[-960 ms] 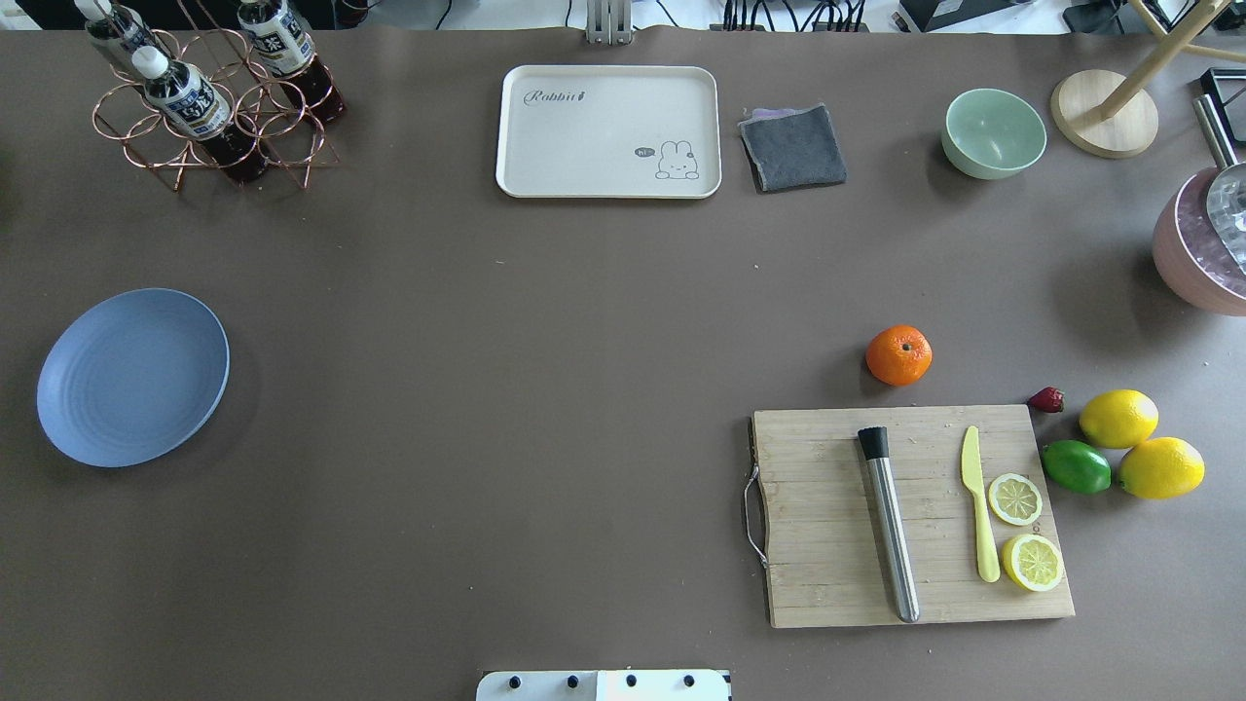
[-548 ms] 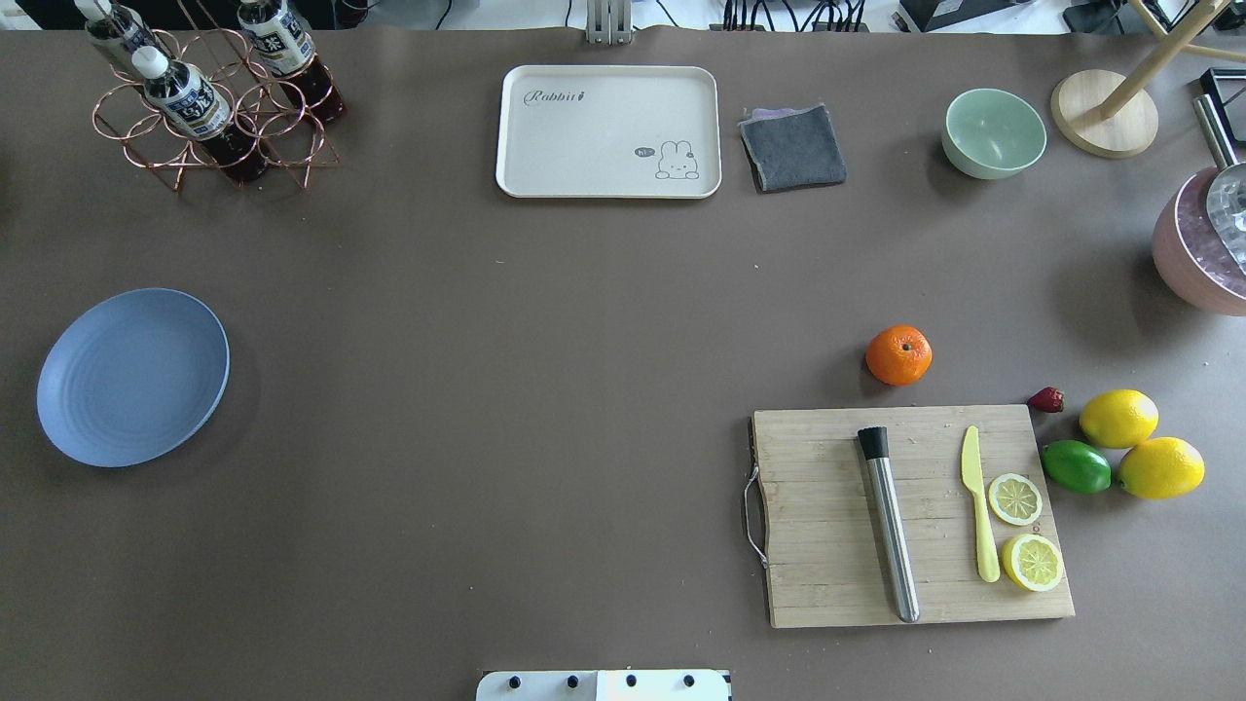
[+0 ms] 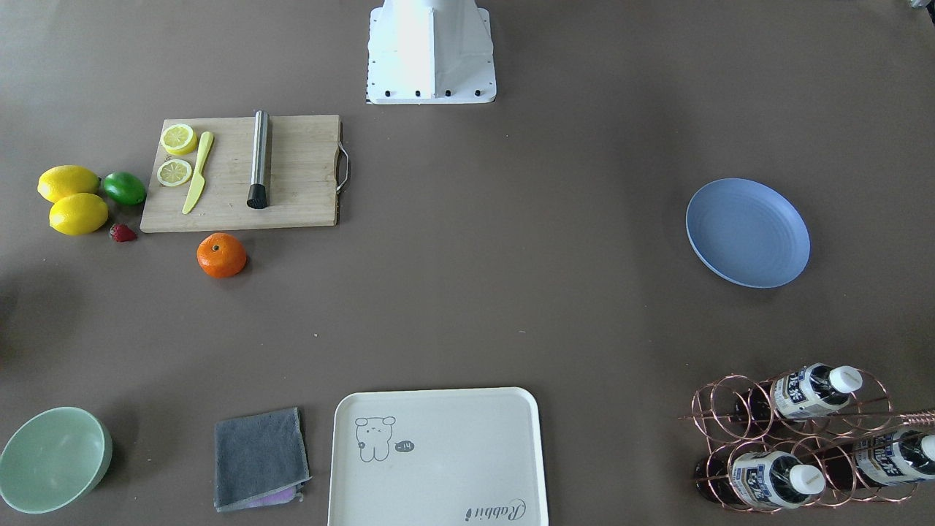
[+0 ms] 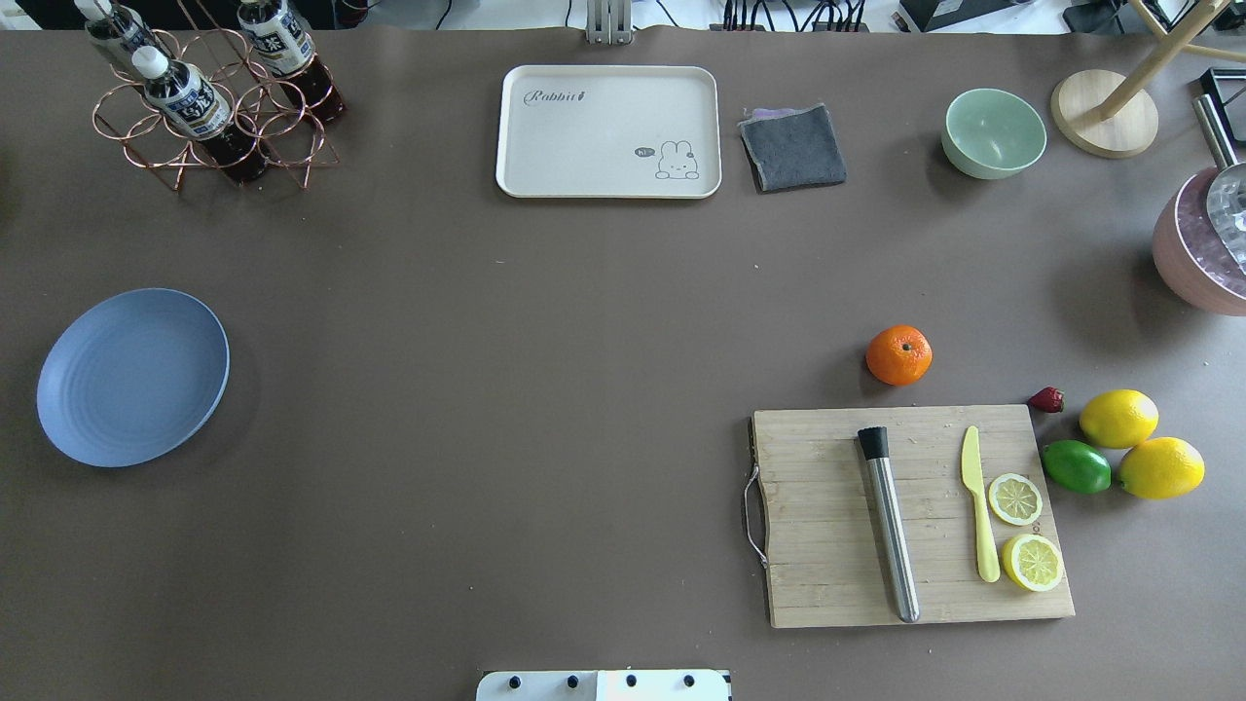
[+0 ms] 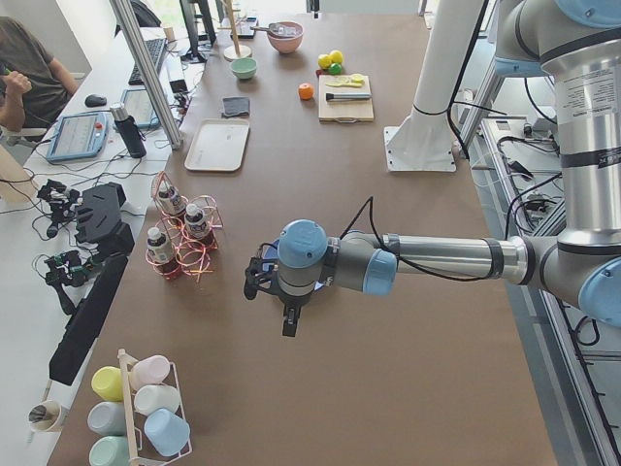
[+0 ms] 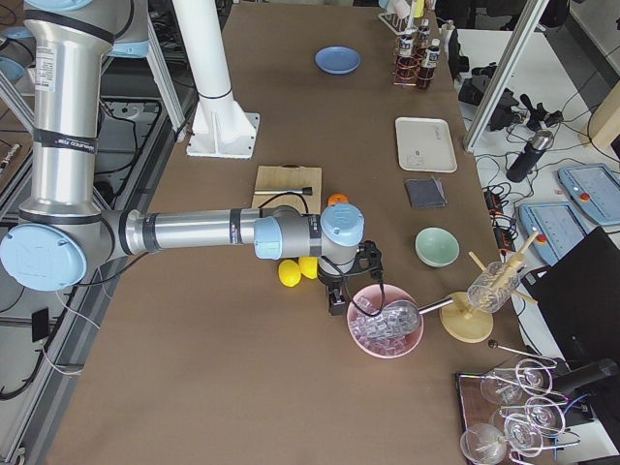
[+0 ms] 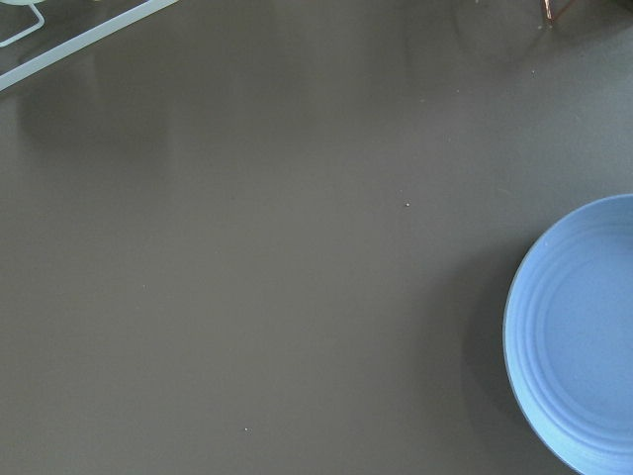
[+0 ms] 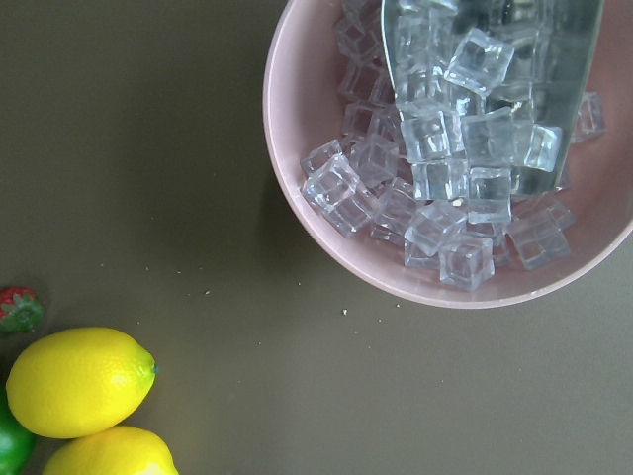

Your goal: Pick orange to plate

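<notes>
Orange (image 4: 898, 354): one, stem dot facing up, on the brown table (image 4: 545, 321), just beyond the far edge of the cutting board (image 4: 823, 555) and not touching it. No gripper is on it.

Plate (image 4: 132, 377): periwinkle blue, at the robot's far left, well apart from the orange, nothing on it.

Cutting board: wooden, with a metal handle. It carries a steel cylinder with a black tip (image 4: 888, 526), a yellow plastic knife (image 4: 978, 506) and two lemon slices (image 4: 1015, 498).

Beside the board's right edge: a strawberry (image 4: 1046, 399), two whole lemons (image 4: 1117, 418) and a lime (image 4: 1076, 466), clustered.

Far row: mint-green bowl (image 4: 993, 132), folded grey cloth (image 4: 792, 148), cream rabbit tray (image 4: 608, 131), copper wire rack (image 4: 292, 156) holding bottles.

Right end: pink bowl (image 8: 287, 129) of ice cubes with a metal scoop (image 8: 579, 59) in it.

Left gripper (image 5: 288, 322): hangs over bare table near the plate. Whether its fingers are apart cannot be told.

Right gripper (image 6: 336, 300): hangs just beside the pink bowl, near the lemons. Finger state also cannot be told.
</notes>
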Controlling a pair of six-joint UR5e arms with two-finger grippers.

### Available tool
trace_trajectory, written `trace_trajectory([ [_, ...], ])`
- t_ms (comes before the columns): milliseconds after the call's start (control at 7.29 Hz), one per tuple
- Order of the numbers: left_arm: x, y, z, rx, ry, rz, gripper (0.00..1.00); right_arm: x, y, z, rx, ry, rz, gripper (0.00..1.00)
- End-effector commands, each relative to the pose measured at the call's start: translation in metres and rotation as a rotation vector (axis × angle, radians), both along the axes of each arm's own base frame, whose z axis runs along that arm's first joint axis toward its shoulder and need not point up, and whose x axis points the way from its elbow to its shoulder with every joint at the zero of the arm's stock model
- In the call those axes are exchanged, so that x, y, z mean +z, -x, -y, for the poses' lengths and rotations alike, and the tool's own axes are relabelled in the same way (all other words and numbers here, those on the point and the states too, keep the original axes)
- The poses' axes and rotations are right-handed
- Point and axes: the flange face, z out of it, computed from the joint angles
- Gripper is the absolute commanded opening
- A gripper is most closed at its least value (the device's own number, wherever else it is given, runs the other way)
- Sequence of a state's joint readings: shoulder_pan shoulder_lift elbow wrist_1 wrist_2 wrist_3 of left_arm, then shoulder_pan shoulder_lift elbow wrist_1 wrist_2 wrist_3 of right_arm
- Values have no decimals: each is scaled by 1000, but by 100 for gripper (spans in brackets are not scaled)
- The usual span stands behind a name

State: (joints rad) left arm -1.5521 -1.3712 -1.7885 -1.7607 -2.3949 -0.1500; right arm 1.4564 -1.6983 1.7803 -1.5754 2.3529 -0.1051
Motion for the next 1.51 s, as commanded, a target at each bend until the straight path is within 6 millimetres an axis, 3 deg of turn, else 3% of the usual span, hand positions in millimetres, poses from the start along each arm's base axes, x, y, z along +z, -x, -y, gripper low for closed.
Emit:
trace_trajectory([
  [0, -4, -1, 2, -11, 0, -6, 95, 0, 0, 0, -1, -1, 0, 100],
  [274, 6, -11, -5, 15, 10, -21, 92, -1, 0, 0, -7, -8, 1, 100],
  [411, 7, -11, -5, 24, 6, -32, 96, 0, 0, 0, -8, -6, 0, 100],
  [548, 1, -26, 2, 55, 3, -58, 97, 0, 0, 0, -10, -12, -2, 100],
  [823, -12, -31, 17, 63, -33, -29, 97, -2, 0, -1, -8, -11, 1, 100],
  [1371, -13, -36, 17, 70, -79, -33, 97, -10, 3, -2, -11, -17, 40, 100],
])
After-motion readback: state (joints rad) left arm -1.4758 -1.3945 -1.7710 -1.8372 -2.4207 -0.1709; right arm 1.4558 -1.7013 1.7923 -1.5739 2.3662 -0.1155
